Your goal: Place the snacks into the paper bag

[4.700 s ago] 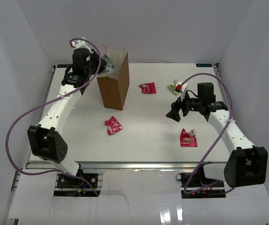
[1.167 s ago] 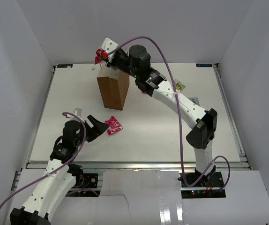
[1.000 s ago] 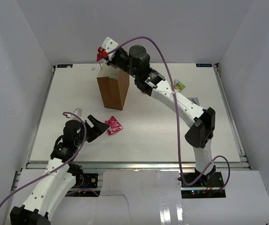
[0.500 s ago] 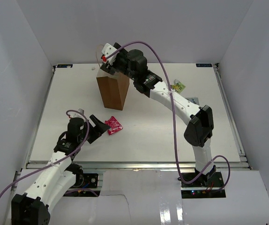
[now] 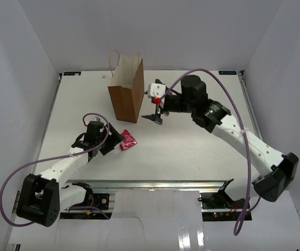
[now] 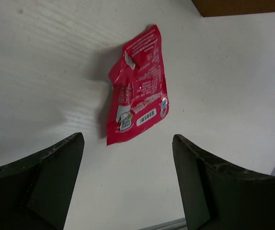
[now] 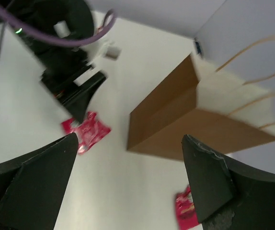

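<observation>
We count one paper bag, upright on the far left part of the table. Its two cord handles loop above the pale mouth, and we cannot tell what lies inside.

We count two red snack packets in all. One red packet lies flat and crinkled on the table on the near side of the bag. It is just ahead of the left gripper, whose jaws stand wide, with nothing between them and touching nothing. A second red packet, blurred and cut by the lower edge of the right wrist view, shows near the bag's foot.

The right gripper hangs above the table just beside the bag's right face, jaws wide and empty. We see two arms, each trailing one purple cable.

The table is white with a faint grain and has a metal rail along its near edge. Plain pale walls close it in on three sides.
</observation>
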### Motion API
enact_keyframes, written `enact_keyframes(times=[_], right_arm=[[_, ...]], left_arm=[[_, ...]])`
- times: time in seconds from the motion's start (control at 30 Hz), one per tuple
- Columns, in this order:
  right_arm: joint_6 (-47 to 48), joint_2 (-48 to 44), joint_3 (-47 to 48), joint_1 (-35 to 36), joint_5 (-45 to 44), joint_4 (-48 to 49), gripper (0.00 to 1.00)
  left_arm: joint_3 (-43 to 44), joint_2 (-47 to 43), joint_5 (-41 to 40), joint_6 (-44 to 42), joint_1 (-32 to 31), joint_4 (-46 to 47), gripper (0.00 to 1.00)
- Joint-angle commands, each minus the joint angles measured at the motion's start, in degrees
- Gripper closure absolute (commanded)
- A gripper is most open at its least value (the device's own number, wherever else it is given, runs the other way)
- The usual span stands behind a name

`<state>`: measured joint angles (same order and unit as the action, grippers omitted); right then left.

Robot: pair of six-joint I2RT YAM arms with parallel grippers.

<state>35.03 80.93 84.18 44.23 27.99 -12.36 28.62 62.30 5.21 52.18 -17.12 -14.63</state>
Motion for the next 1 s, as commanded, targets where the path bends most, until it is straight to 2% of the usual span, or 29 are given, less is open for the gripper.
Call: enact_keyframes(times=[0.0, 0.07, 0.2, 0.3, 0.33, 0.4, 0.5, 0.53, 0.67, 0.87, 0.9, 0.97], right_arm=[[-1.9, -5.4, -15.0, -8.1, 9.8, -5.5, 0.06], [-5.4, -8.5, -20.8, -16.4, 12.4, -5.6, 0.05], [-7.1, -11.7, -25.5, -26.7, 15.2, -6.1, 0.05], [-6.9, -13.4, -29.2, -29.8, 15.1, -6.5, 0.05], [-7.2, -13.4, -30.6, -30.1, 15.1, -6.5, 0.05], [-8.8, -13.5, -31.5, -30.5, 15.1, -6.3, 0.05], [-10.4, -13.2, -32.8, -30.6, 15.7, -5.5, 0.05], [-10.7, -13.1, -33.0, -30.6, 15.8, -5.0, 0.05], [-10.9, -12.8, -32.9, -30.7, 15.3, -4.6, 0.05], [-10.9, -12.8, -32.3, -31.0, 14.9, -4.6, 0.05], [-10.9, -12.8, -32.2, -31.0, 14.9, -4.7, 0.05], [-10.9, -12.7, -32.2, -31.2, 14.7, -4.7, 0.05]], left_arm=[[5.6, 6.8, -4.2, -3.6, -2.0, 3.6, 0.16], [8.6, 12.1, -6.7, -6.3, -2.8, 3.5, 0.2], [11.9, 18.6, -9.4, -8.8, -3.7, 1.8, 0.26], [13.0, 21.3, -10.7, -9.7, -4.3, 0.8, 0.3], [13.0, 21.5, -10.9, -9.8, -4.5, 0.7, 0.37], [13.0, 22.1, -11.2, -9.7, -4.9, 0.8, 0.44], [12.4, 21.7, -11.3, -9.8, -5.6, 0.9, 0.62], [12.2, 21.3, -11.3, -9.8, -5.8, 1.1, 0.73], [9.9, 16.1, -11.7, -10.9, -6.7, 1.9, 0.82], [8.1, -1.2, -11.2, -14.6, -7.0, 1.2, 0.91], [9.3, -5.7, -11.0, -15.4, -7.0, 0.5, 0.91], [11.5, -9.2, -11.4, -16.2, -7.0, 0.0, 0.93]])
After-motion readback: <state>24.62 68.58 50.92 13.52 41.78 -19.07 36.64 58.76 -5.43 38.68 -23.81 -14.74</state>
